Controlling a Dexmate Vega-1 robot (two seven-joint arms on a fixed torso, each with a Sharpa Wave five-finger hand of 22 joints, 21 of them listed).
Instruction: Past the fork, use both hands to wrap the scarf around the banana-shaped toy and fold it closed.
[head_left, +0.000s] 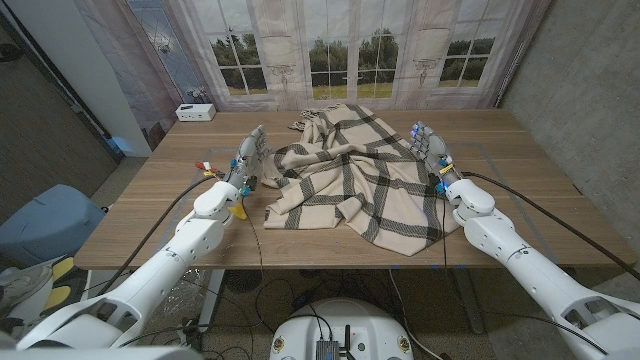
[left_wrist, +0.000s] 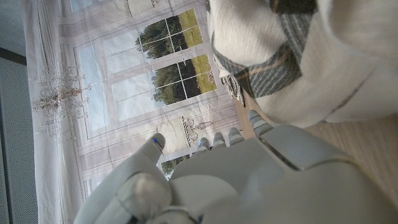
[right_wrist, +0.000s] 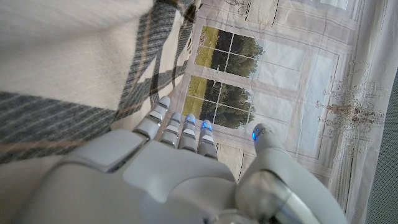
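A cream scarf (head_left: 350, 175) with dark plaid stripes lies bunched and partly folded over itself in the middle of the wooden table (head_left: 520, 225). My left hand (head_left: 248, 160) stands on its edge just off the scarf's left side, fingers straight, holding nothing. My right hand (head_left: 432, 152) stands the same way at the scarf's right side, also holding nothing. A small yellow piece (head_left: 238, 211) peeks out by my left wrist; I cannot tell what it is. In the left wrist view the scarf (left_wrist: 286, 56) lies beyond my left hand (left_wrist: 249, 180). In the right wrist view the scarf (right_wrist: 68, 62) lies beside my right hand (right_wrist: 161, 174).
A small white box (head_left: 195, 112) sits at the table's back left corner. A curtain printed with windows (head_left: 330, 50) hangs behind the table. Bare wood shows along the front edge and on both sides of the scarf.
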